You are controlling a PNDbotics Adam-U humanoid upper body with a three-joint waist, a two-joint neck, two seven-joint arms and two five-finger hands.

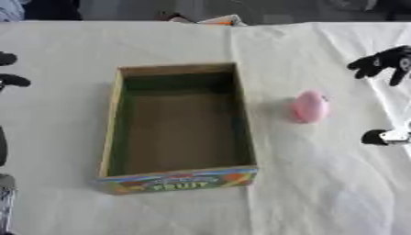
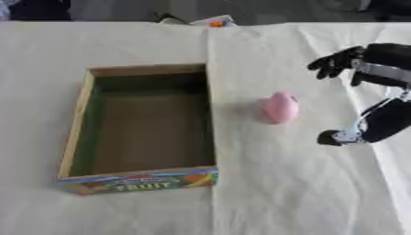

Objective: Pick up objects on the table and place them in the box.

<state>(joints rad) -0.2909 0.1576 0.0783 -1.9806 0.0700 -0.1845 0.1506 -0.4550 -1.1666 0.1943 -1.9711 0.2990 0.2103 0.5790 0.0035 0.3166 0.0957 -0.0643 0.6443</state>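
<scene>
Pink object (image 2: 279, 107) lies on the bench (image 2: 305, 193) right of the box (image 1: 112, 128), apart. Right hand (image 2: 377, 114) spread beside it; left hand (image 1: 9, 81) unclear.

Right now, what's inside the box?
Nothing: the box shows only its bare floor. The near wall hides a strip of that floor. The pink object lies outside.

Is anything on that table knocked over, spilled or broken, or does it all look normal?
Nothing stands out. The box sits upright and empty on the white cloth, which is a little creased. A pink object lies beside it, intact and apart from it. The right hand is open next to the pink object, not touching it.
</scene>
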